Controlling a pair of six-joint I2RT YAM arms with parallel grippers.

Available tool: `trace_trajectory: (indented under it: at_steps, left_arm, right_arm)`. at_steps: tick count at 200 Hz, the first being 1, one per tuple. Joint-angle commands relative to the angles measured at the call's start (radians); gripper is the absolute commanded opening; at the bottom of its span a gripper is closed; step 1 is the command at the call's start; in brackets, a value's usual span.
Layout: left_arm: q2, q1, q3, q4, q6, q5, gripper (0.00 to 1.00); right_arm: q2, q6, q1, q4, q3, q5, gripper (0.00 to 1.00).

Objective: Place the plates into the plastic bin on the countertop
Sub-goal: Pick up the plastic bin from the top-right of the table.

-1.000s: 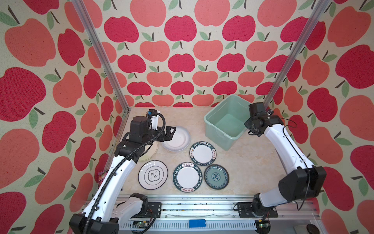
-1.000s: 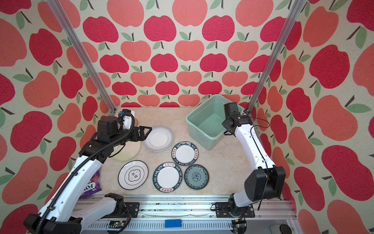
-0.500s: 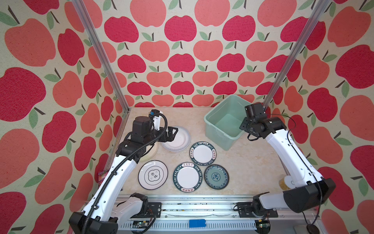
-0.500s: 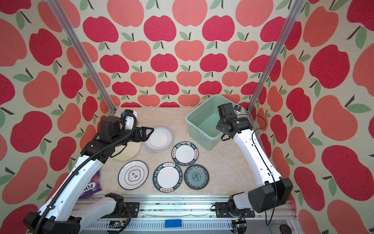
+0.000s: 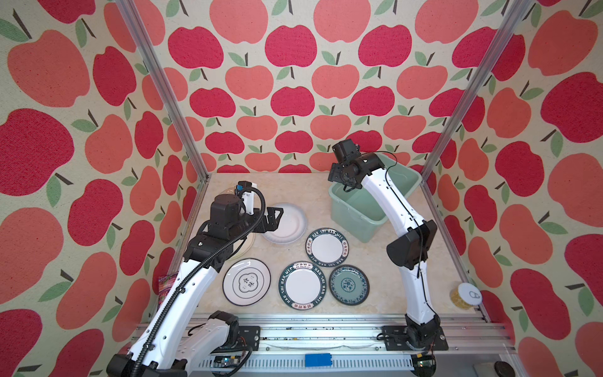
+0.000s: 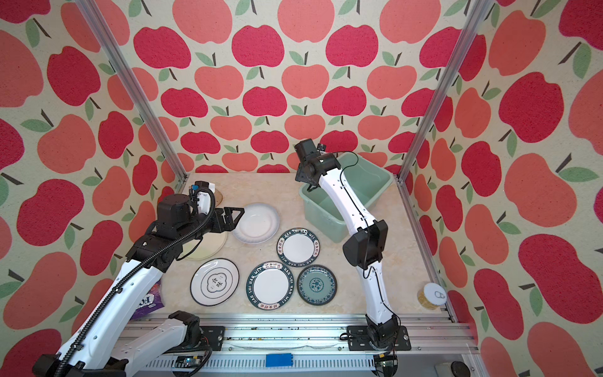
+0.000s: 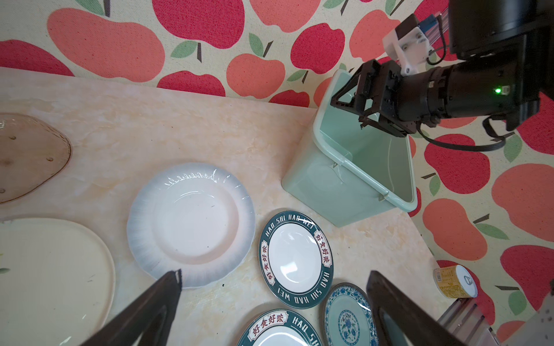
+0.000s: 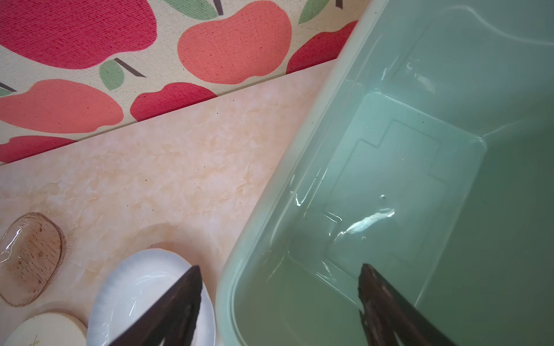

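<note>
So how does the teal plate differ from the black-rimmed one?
The teal plate is smaller than the black-rimmed plate. The teal plate is patterned all over; the black-rimmed plate is white with a central emblem. Both lie flat on the countertop, outside the bin.

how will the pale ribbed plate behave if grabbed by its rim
The pale ribbed plate shows bright glints, so it is probably slippery in a grip. It looks rigid and likely breakable if dropped. Lying flat on the countertop, its rim may be hard to get under.
</note>
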Motion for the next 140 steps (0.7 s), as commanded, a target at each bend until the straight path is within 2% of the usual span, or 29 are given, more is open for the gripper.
trace_trajectory:
  at_steps: [1,24,70,140]
  left_arm:
    - [-0.011,0.006,-0.037,0.038,-0.016,-0.025,0.99]
    - [-0.003,0.011,-0.048,0.051,-0.024,-0.020,0.99]
    - [-0.005,0.016,-0.053,0.041,-0.023,-0.020,0.99]
    - [0.008,0.015,-0.056,0.057,-0.048,-0.008,0.99]
  right_arm:
    - [0.088,-0.019,-0.010,-0.099,0.154,-0.040,0.84]
    - [0.143,-0.001,-0.027,-0.080,0.152,-0.081,0.83]
    - [0.159,-0.055,-0.047,-0.104,0.119,-0.048,0.66]
    - [0.012,-0.156,-0.073,-0.129,-0.062,0.017,0.44]
